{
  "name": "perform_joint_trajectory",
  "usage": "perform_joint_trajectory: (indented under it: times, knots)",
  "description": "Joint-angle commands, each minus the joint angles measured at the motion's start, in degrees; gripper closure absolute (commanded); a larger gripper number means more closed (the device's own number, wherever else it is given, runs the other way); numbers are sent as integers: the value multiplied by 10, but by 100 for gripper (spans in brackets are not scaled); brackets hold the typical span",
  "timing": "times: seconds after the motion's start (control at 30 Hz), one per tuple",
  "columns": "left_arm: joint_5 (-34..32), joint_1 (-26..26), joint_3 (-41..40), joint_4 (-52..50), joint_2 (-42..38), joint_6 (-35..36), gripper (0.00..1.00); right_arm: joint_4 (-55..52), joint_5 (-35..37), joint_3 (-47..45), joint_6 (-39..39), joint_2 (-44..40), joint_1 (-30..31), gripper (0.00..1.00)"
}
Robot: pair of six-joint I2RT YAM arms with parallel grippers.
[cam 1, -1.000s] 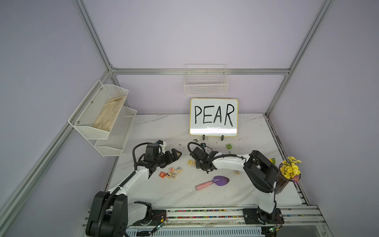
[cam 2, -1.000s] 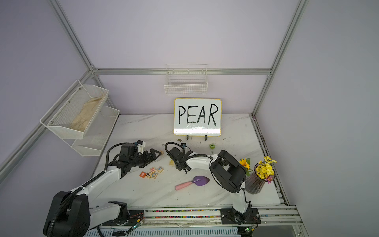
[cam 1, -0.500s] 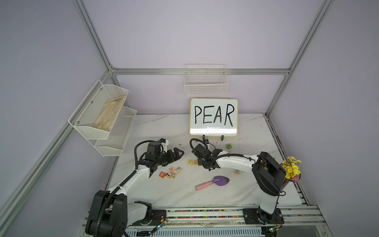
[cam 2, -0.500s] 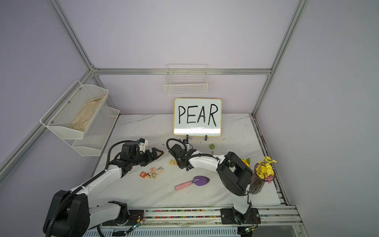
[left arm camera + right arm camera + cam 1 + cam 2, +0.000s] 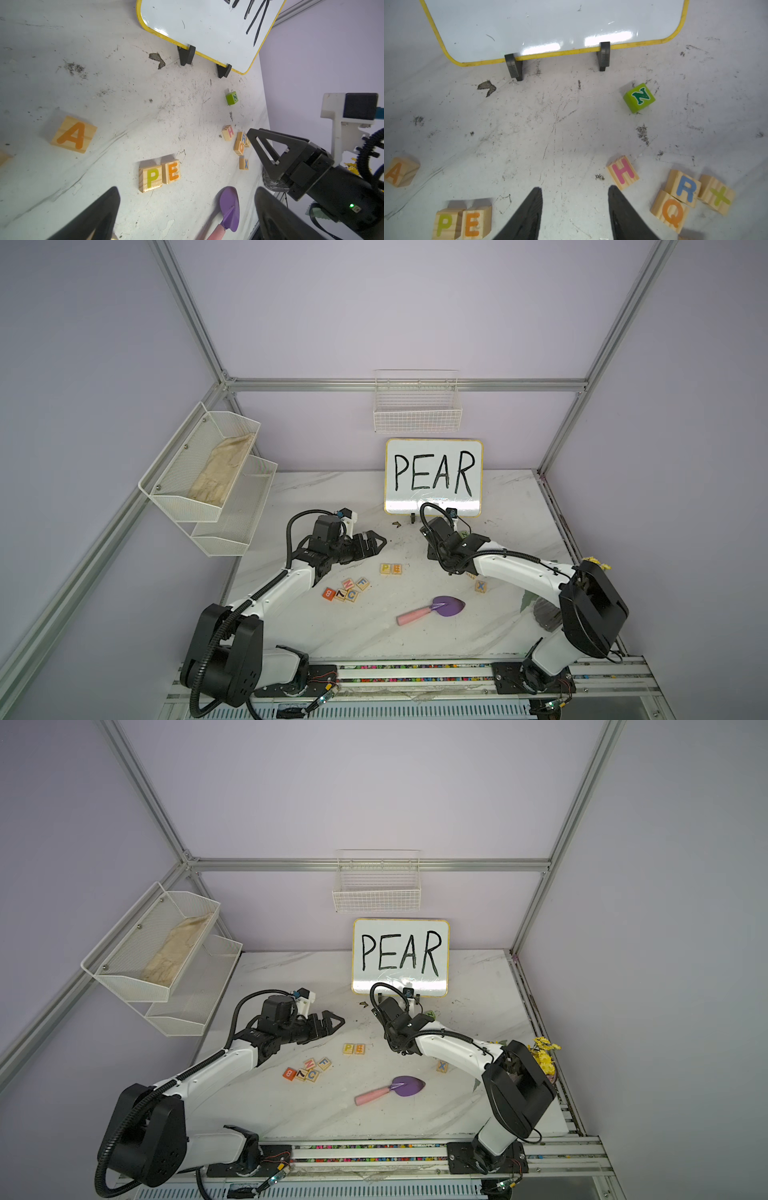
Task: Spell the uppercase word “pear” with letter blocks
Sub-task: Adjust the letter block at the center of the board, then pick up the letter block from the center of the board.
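The P block (image 5: 385,568) and the E block (image 5: 397,568) stand touching side by side in both top views (image 5: 348,1048), reading P then E (image 5: 445,224). The A block (image 5: 73,135) lies alone, apart to their left (image 5: 398,172). The R block (image 5: 685,188) leans in a small pile to the right, and it also shows in the left wrist view (image 5: 243,137). My right gripper (image 5: 574,188) is open and empty over bare table between the pair and that pile. My left gripper (image 5: 380,542) hovers wide open behind the pair (image 5: 187,190), holding nothing.
H (image 5: 623,172), Q (image 5: 671,209) and a green-cross block (image 5: 718,197) crowd the R. A green N cube (image 5: 639,97) sits near the whiteboard (image 5: 434,477). Front left is a B, N, C, F cluster (image 5: 347,590); an X block (image 5: 481,585) and purple trowel (image 5: 432,610) lie in front.
My right arm has drawn back to the right, away from the P and E pair, and its jaws stand about as wide as before. My left gripper has shifted slightly to the right.
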Motion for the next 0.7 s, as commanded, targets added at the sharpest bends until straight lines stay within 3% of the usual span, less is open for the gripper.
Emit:
perform_joint_trajectory:
  times: [0.0,0.67]
  knots:
    - [-29,-21,81,-3,11,29,0,-15,22,-12,-14,-21,-10,42]
    - [-146,-99,210,-75,107,67,0,-7,15,-62,-52,-78,-97,32]
